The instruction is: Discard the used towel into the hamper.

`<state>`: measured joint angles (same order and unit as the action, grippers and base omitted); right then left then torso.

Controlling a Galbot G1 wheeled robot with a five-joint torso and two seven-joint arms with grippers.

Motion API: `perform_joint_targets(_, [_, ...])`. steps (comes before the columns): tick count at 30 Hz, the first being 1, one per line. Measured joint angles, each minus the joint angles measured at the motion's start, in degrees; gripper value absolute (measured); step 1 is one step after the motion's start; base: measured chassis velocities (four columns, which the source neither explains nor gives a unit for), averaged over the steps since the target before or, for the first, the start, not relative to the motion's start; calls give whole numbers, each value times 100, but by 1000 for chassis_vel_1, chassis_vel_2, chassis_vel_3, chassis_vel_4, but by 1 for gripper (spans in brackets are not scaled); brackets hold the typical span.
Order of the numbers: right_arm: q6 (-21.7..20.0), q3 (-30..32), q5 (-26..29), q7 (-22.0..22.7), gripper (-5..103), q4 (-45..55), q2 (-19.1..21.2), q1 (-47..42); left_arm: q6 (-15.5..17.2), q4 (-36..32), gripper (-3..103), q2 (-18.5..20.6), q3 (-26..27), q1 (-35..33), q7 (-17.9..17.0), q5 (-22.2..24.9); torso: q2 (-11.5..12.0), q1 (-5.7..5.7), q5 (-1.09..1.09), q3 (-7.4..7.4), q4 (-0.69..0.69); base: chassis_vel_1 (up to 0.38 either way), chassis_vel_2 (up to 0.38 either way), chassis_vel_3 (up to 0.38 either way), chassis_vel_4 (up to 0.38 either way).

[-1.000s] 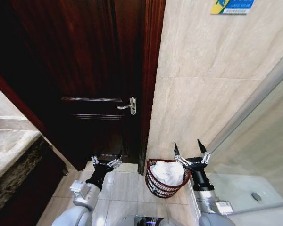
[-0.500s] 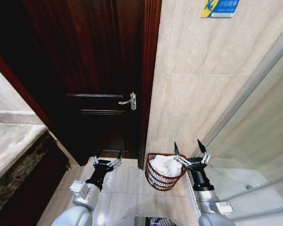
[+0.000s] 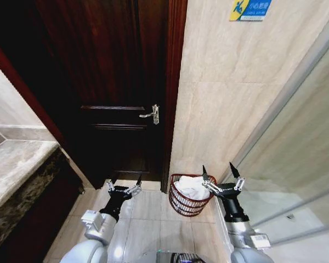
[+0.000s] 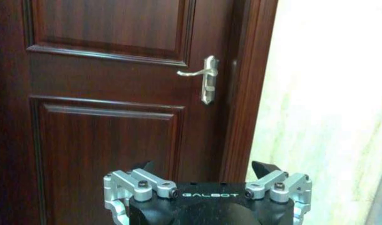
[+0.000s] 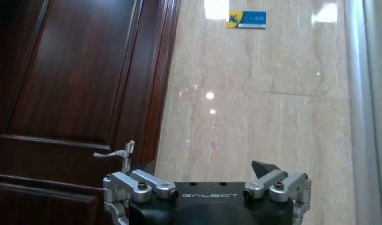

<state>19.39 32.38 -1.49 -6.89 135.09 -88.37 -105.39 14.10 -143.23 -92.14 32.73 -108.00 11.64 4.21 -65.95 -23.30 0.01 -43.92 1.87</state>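
Hamper: the hamper [image 3: 187, 196] stands on the tiled floor [image 3: 145, 222], in the corner where the door frame [image 3: 173, 87] meets the beige wall [image 3: 230, 104]. In the head view it is at about 5 o'clock from the middle of the view.
Towel: the white towel [image 3: 192, 187] lies inside the hamper, crumpled, and its top comes up to the rim.
Right gripper: the right gripper [image 3: 219, 174] is held low at 5 o'clock of the head view, just beside the hamper on its 3 o'clock side. Its fingers [image 3: 204, 173] are spread wide and they hold nothing. In the right wrist view the right gripper [image 5: 203, 167] points at the wall and the door edge.
Left gripper: the left gripper [image 3: 123, 181] is held low at about 7 o'clock of the head view, over the floor in front of the door. Its fingers [image 3: 139, 179] are also spread apart and empty. It is apart from the hamper, at the hamper's 9 o'clock side. In the left wrist view the left gripper [image 4: 203, 167] faces the door.
Door: the dark wooden door [image 3: 115, 82] is closed, with a metal handle [image 3: 151, 114] near its 3 o'clock edge.
Bench: a stone bench [image 3: 13, 164] is at 8 o'clock of the head view.
Sign: a small blue and yellow sign [image 3: 250, 9] is on the wall at 1 o'clock.
Glass: a glass panel [image 3: 301, 164] stands at 3 o'clock, beside the right arm.
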Motion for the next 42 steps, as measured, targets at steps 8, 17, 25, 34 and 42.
perform_joint_targets(8, [0, 0, 0, 0, 100, 0, 0, 0, 0, 0, 100, 0, 0, 0, 0, 0, -1, 1, -2, 1, 0, 138, -144, -141, 139])
perform_joint_targets(17, [0, 0, 0, 0, 100, 0, 0, 0, 0, 0, 100, 0, 0, 0, 0, 0, 0, 1, 0, 0, 0, 112, -125, -116, 123])
perform_joint_targets(25, [0, 0, 0, 0, 100, 0, 0, 0, 0, 0, 100, 0, 0, 0, 0, 0, 0, 1, -1, 0, 0, 130, -126, -131, 131])
perform_joint_targets(34, [0, 0, 0, 0, 100, 0, 0, 0, 0, 0, 100, 0, 0, 0, 0, 0, 0, 0, 0, 0, 0, 132, -125, -129, 126])
perform_joint_targets(42, [0, 0, 0, 0, 100, 0, 0, 0, 0, 0, 100, 0, 0, 0, 0, 0, -1, 2, 1, 1, 0, 147, -151, -149, 158])
